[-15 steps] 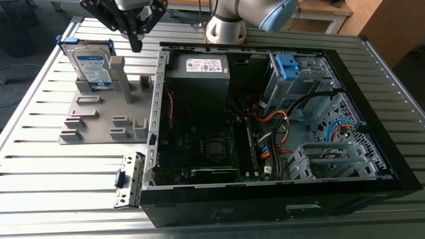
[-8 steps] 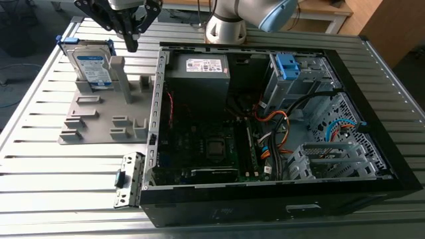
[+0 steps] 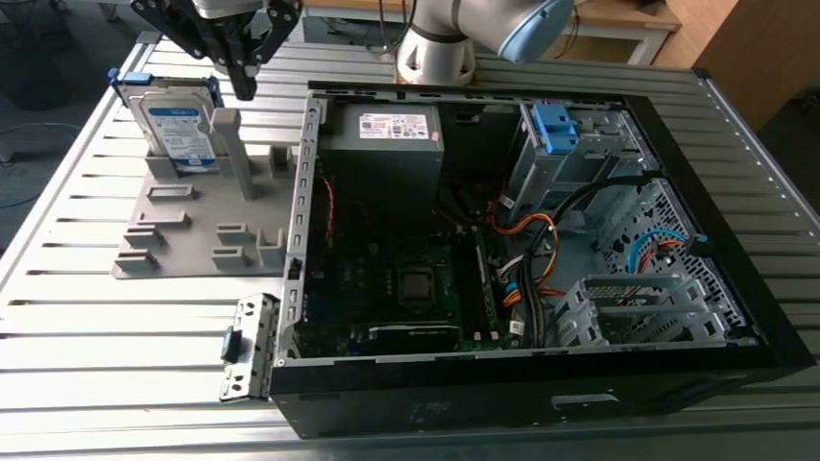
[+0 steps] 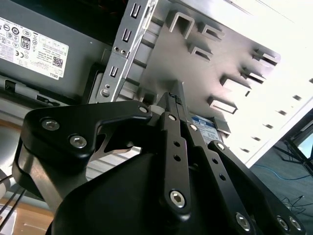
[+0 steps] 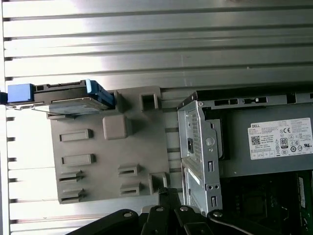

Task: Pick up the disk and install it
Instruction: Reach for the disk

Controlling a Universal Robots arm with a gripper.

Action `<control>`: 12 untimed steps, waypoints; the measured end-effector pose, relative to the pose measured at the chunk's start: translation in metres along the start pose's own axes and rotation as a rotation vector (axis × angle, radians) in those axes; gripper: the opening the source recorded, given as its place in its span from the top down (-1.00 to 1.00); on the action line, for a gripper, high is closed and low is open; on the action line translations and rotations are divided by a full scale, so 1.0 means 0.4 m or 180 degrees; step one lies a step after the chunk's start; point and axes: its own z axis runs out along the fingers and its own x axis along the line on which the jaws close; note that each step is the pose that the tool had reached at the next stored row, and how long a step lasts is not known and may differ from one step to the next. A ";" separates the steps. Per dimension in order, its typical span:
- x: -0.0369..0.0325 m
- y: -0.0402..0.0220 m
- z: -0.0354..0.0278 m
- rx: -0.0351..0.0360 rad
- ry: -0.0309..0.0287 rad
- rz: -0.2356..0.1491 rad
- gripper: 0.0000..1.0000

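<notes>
Task barely begun: upper left in the exterior view, the closed, empty black gripper (image 3: 244,88) hangs beside the blue-framed silver disk (image 3: 177,125) (upright in its grey plastic rack (image 3: 180,230)).

Ribbed silver metal tabletop (image 3: 115,327), open black computer case (image 3: 513,403) lying on its side over the middle and the exterior view's right, grey slotted holder plate (image 3: 192,216) flat just beside it toward the exterior view's left edge, robot arm's pale base (image 3: 436,58) at the far edge
</notes>
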 end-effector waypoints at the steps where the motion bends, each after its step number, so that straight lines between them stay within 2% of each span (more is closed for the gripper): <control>1: 0.003 0.000 0.000 0.0000 0.0000 0.0000 0.79; 12: 0.034 -0.003 0.000 0.0000 0.0000 0.0000 0.79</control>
